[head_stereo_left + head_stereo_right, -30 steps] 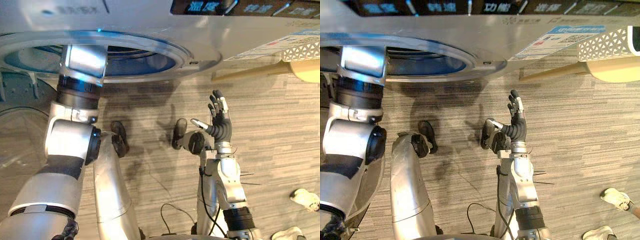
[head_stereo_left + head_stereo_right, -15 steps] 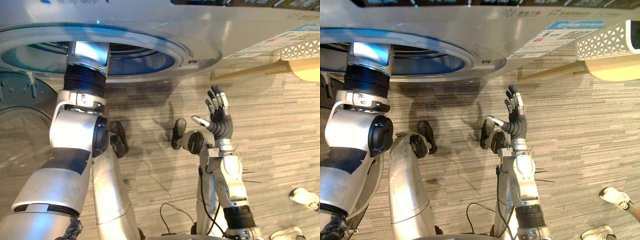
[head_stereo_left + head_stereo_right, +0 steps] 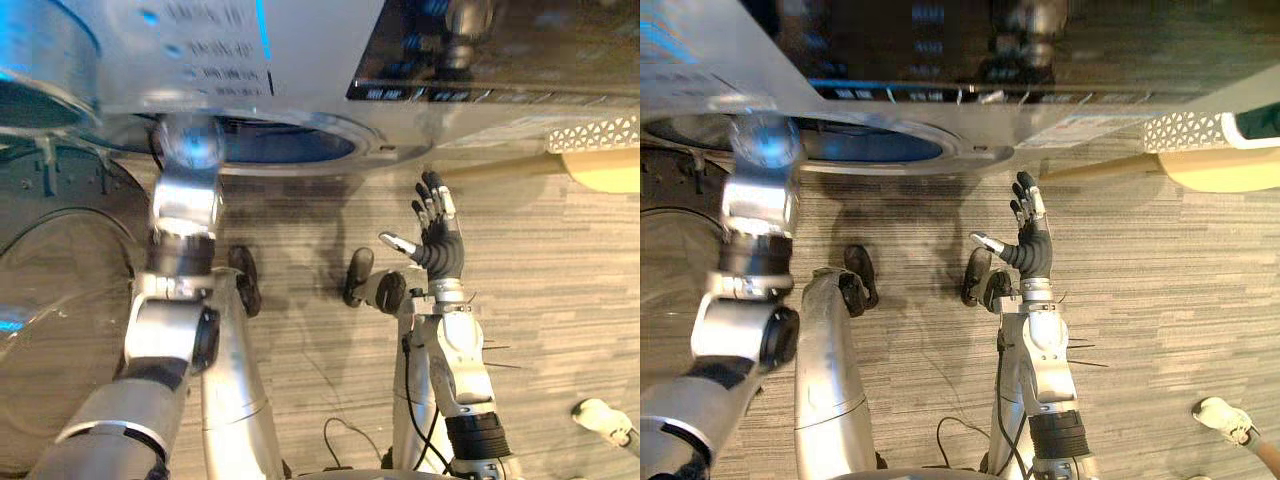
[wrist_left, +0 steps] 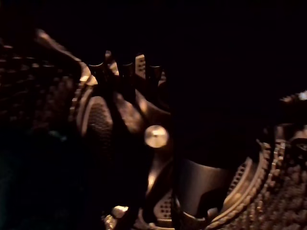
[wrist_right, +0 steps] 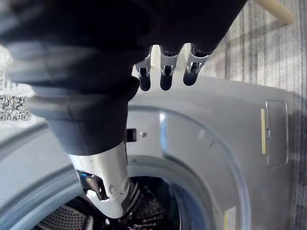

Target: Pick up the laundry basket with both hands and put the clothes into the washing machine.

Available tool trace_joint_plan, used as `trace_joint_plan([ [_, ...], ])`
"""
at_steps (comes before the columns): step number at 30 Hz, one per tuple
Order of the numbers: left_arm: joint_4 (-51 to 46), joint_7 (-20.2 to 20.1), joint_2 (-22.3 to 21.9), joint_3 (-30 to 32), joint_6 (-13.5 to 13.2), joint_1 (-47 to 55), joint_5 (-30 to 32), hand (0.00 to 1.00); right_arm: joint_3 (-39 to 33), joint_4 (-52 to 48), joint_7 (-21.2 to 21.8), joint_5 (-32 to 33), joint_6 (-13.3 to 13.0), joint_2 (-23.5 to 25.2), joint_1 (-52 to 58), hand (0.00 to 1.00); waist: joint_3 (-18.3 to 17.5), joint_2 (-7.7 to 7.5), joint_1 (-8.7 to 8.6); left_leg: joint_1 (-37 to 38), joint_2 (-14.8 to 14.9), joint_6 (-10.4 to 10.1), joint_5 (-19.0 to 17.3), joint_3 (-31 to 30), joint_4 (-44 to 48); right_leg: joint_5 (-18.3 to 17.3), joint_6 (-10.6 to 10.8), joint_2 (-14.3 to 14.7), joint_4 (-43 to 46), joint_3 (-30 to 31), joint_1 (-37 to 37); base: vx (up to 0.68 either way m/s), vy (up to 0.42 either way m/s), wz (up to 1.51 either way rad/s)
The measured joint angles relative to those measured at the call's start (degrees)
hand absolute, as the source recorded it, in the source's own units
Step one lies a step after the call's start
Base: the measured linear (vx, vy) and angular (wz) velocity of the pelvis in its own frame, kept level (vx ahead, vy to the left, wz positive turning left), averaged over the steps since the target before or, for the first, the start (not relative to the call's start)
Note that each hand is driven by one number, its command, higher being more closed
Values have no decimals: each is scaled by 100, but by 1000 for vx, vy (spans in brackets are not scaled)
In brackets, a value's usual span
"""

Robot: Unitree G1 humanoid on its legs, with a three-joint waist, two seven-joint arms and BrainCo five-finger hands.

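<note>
The washing machine (image 3: 330,50) stands in front of me with its round drum opening (image 3: 275,145) uncovered. My left forearm (image 3: 185,210) reaches into that opening, and the hand is hidden inside. In the left wrist view my left hand (image 4: 122,91) is only a dark shape against the drum's perforated wall (image 4: 283,191). My right hand (image 3: 435,245) is raised in the air below the machine's front, fingers (image 5: 164,72) straight and holding nothing. The white lattice laundry basket (image 3: 1190,130) sits at the far right, with something dark green (image 3: 1260,118) in it.
The machine's glass door (image 3: 60,300) hangs open at the left beside my left arm. The basket rests on a beige stand (image 3: 610,170) with a wooden leg (image 3: 490,168). A person's white shoe (image 3: 605,418) is on the striped carpet at the lower right.
The view has tipped up, showing more of the machine's dark control panel. My left arm has drawn back toward me, partly out of the drum. The right hand has stayed raised and open.
</note>
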Motion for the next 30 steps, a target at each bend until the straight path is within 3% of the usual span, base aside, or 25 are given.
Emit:
trace_joint_plan([
  [2,-366,-31,-473,-75,-57,925,-182,0,-73,64,-5,-49,75,-42,62,0,0,0,11,478,-48,-49,33,28,-324,-12,18,1,-251,-30,453,46,-34,14],
  [5,-640,-111,-761,-449,-248,1946,-90,0,-81,122,1,-50,119,-68,416,0,-40,7,51,1246,-69,-97,114,39,-819,-29,39,9,-671,-167,1238,48,-54,17],
  [8,-668,-138,-923,-726,-354,2957,237,0,-71,311,17,-150,129,-182,935,0,-531,49,109,1971,-107,-163,172,71,-1339,-40,58,10,-1127,-296,1989,112,-56,18],
  [13,-518,-284,-908,-756,-502,3883,335,0,-74,708,67,-152,154,-273,1424,0,-918,95,158,3014,-184,-170,220,116,-2040,-46,111,-6,-1801,-469,3095,123,-22,19],
  [19,814,-505,-795,-615,-532,4516,312,0,-28,1373,105,-156,240,-382,1706,0,-1087,126,179,4673,-365,-101,550,446,-3316,154,292,-60,-2859,-489,4583,124,-4,8],
  [23,2046,-629,-824,-384,-668,4613,-15,0,-66,2117,94,-147,231,-381,1725,0,-1408,190,172,5629,-413,-81,902,743,-4418,495,391,37,-3814,-463,5346,128,20,-12],
  [26,3196,-741,-823,-239,-750,4557,-119,0,-249,3385,1,-146,235,-455,1557,0,-1727,410,162,6463,-479,-83,1486,919,-5761,1012,470,236,-4993,-473,6008,143,32,-12],
  [30,3755,-747,-735,-171,-768,4559,-119,0,-498,4500,-33,-147,364,-608,1310,0,-1789,605,155,7027,-504,-73,1752,1041,-6445,1472,508,431,-5916,-439,6625,78,59,-16],
])
